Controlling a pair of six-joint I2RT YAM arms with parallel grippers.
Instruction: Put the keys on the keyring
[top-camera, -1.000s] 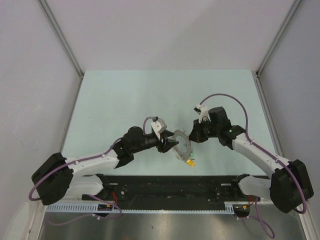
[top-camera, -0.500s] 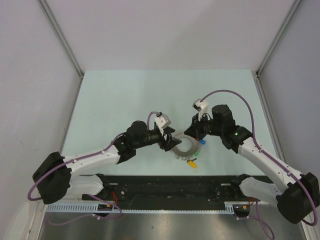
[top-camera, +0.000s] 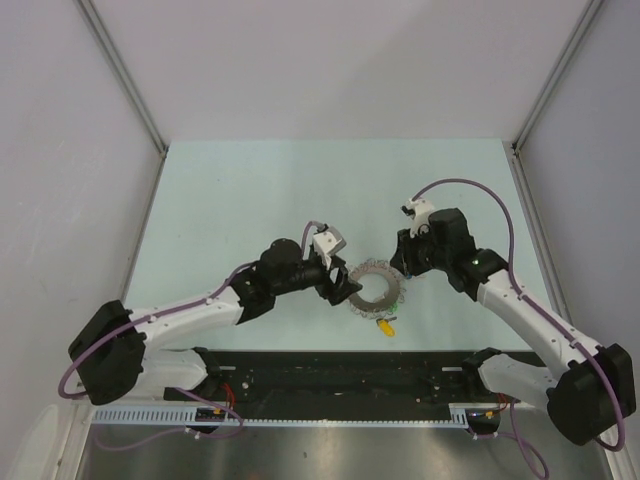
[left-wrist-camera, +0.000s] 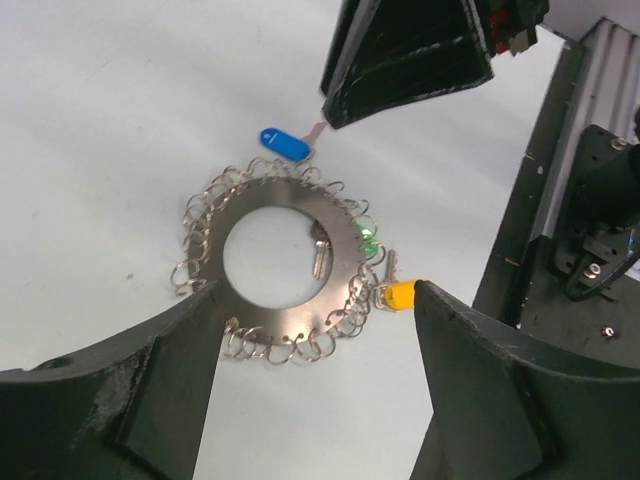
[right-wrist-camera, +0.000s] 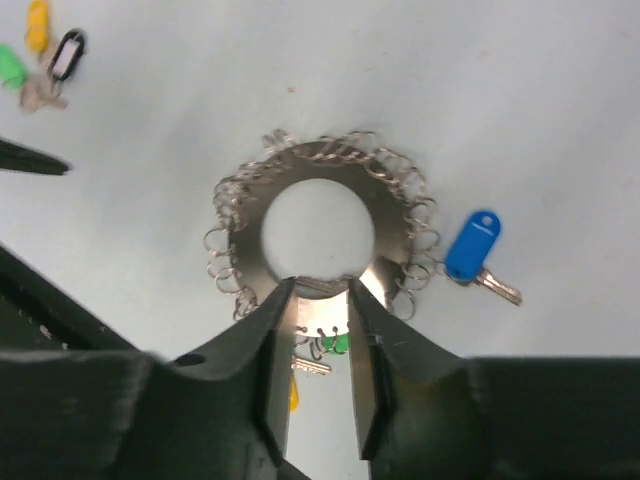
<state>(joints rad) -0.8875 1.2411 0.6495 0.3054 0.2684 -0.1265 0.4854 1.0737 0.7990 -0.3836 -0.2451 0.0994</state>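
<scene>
The keyring (left-wrist-camera: 268, 198) is a flat silver disc with a round hole, fringed with small split rings. It lies flat on the table (top-camera: 250, 200) between my two grippers. A blue-tagged key (left-wrist-camera: 285, 143) lies at its rim, also the blue-tagged key (right-wrist-camera: 472, 245). A green tag (left-wrist-camera: 368, 238) and a yellow tag (left-wrist-camera: 400, 295) sit at another edge. My left gripper (left-wrist-camera: 318, 288) is open, its fingers wide on either side of the keyring's near edge. My right gripper (right-wrist-camera: 320, 288) hovers over the opposite rim, jaws narrowly open, gripping nothing.
In the top view the keyring (top-camera: 385, 280) sits near the table's front, with the yellow tag (top-camera: 383, 323) just before the black base rail (top-camera: 330, 375). Another bunch of tagged keys (right-wrist-camera: 40, 45) lies apart on the table. Grey walls enclose the table.
A second ago both grippers held the keyring up on edge between them. It now lies flat, both grippers have opened, and the right one has drawn back a little.
</scene>
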